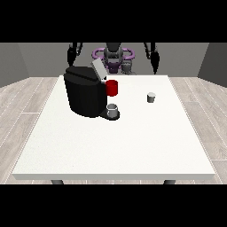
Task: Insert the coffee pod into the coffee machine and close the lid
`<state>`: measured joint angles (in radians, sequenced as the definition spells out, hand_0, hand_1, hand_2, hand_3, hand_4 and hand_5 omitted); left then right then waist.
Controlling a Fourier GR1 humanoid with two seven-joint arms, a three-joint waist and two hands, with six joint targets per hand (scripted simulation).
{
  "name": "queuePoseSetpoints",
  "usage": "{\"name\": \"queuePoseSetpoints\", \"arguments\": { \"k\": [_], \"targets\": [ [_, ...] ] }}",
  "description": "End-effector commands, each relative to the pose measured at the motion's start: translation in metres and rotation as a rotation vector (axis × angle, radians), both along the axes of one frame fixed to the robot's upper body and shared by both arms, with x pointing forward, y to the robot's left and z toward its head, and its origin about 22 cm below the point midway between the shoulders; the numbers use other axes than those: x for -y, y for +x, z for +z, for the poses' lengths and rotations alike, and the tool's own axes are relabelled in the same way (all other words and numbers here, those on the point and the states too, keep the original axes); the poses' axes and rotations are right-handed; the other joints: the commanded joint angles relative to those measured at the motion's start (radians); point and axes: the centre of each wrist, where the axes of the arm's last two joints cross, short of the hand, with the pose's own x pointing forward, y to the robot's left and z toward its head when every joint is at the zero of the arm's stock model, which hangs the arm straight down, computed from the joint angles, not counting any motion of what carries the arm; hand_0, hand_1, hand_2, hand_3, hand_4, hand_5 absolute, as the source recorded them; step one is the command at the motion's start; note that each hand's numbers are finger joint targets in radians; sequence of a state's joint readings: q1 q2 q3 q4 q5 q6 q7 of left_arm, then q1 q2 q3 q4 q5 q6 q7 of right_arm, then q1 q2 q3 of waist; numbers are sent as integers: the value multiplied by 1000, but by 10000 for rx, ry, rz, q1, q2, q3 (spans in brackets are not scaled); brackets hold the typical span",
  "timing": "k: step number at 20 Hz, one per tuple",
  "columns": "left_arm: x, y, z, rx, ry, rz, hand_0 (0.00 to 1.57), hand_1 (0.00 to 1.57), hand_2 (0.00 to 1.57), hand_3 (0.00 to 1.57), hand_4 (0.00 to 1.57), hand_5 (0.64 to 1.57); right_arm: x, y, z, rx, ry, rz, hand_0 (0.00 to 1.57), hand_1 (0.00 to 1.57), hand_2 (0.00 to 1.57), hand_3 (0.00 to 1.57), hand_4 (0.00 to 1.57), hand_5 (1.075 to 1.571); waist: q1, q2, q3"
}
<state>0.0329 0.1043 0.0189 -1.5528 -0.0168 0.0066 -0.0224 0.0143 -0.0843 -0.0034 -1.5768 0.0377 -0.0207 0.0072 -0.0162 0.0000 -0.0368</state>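
Pod [151,97] sits alone on the counter [133,142], right of the open-lidded coffee machine [84,93], probably light and stiff, so we'd pinch its sides; can't tell either hand's [154,66] fingers yet.

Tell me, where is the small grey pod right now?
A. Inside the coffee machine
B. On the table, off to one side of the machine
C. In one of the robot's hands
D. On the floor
B: the pod stands alone on the table, apart from the machine, with both hands raised far back.
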Motion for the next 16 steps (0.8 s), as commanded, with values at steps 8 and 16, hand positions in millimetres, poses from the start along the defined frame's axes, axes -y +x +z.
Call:
{"name": "queuePoseSetpoints", "arguments": {
  "k": [8, 16],
  "targets": [
    [-23, 13, 7, 1835, -890, -983, 0, 0, 0, 0, 265, 1571, 8, 2, -2, 976, 946, -1371, 0, 0, 0, 0, 109, 1571, -232, -11, 370],
    [-63, 36, 22, 1296, 1745, -780, 0, 0, 0, 0, 0, 1571, -4, 2, 4, 1267, 1111, -947, 0, 0, 0, 0, 169, 1571, -603, 140, 368]
  ]
}}
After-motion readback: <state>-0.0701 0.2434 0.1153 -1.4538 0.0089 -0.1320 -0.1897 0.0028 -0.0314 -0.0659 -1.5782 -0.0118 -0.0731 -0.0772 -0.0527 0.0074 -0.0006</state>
